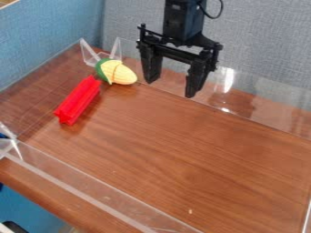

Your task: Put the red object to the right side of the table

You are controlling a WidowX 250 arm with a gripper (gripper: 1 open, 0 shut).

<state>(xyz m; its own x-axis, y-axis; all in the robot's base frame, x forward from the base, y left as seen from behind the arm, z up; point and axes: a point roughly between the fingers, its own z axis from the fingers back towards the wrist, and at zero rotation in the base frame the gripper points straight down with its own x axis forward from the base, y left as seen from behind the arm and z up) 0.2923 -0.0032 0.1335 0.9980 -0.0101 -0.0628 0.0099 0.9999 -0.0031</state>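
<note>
The red object (80, 99) is a bright red elongated bar lying on the left part of the table (183, 155), running diagonally from near the left wall toward the back. My black gripper (174, 80) hangs over the back middle of the table, pointing down. Its fingers stand wide open with nothing between them. It is well to the right of the red object and not touching it.
A rounded yellow-green toy (119, 72) lies just beyond the red bar's far end, left of the gripper. Low clear acrylic walls (255, 96) edge the wood-grain tabletop. A blue wall stands behind.
</note>
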